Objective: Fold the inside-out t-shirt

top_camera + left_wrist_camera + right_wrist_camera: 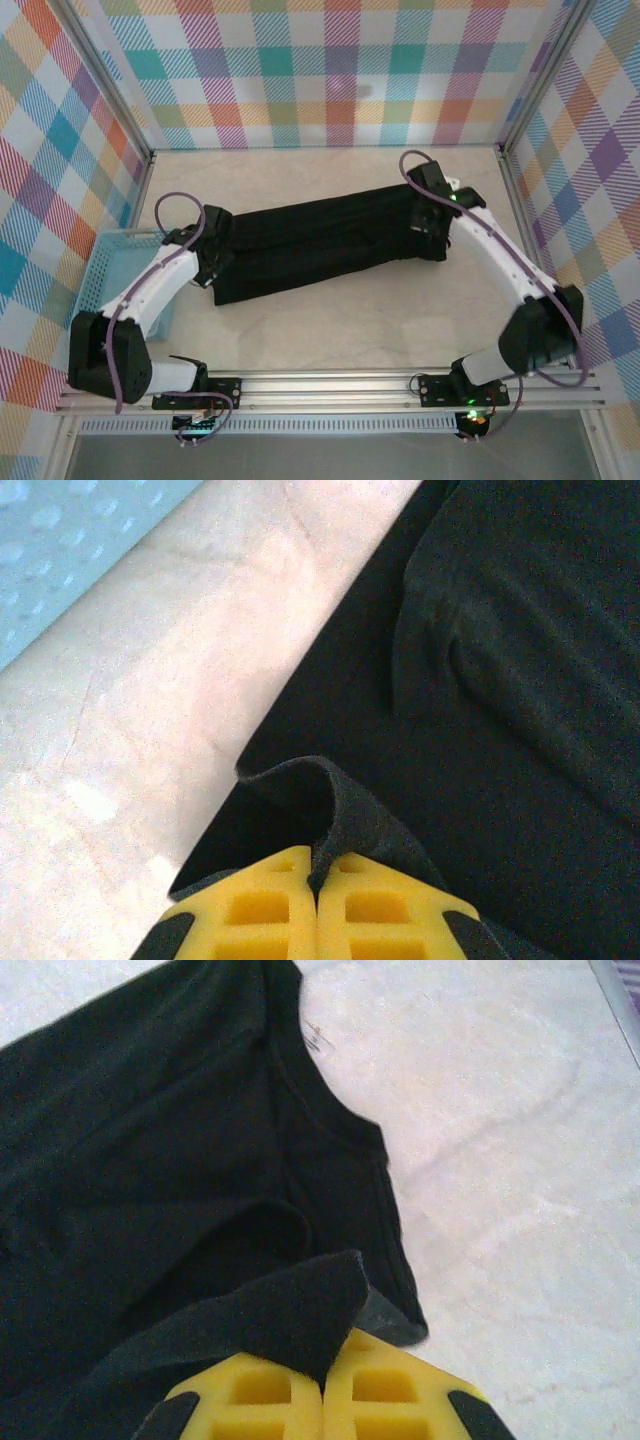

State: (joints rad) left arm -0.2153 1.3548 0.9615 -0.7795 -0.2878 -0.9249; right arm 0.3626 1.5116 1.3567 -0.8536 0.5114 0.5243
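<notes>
Pale marbled bench (330, 330) carries the plain black soft-fabric inside-out t-shirt (320, 250), a long band from nine to three o'clock, each end pinched by the closed left jaws and right jaws; mid-fold, I judge, next needing both ends laid down and released.

Matt, soft cloth t-shirt (320, 245)

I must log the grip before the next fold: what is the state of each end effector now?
Left end effector: closed, pinching a fold of the black t-shirt.
Right end effector: closed, pinching the t-shirt's edge too.
</notes>
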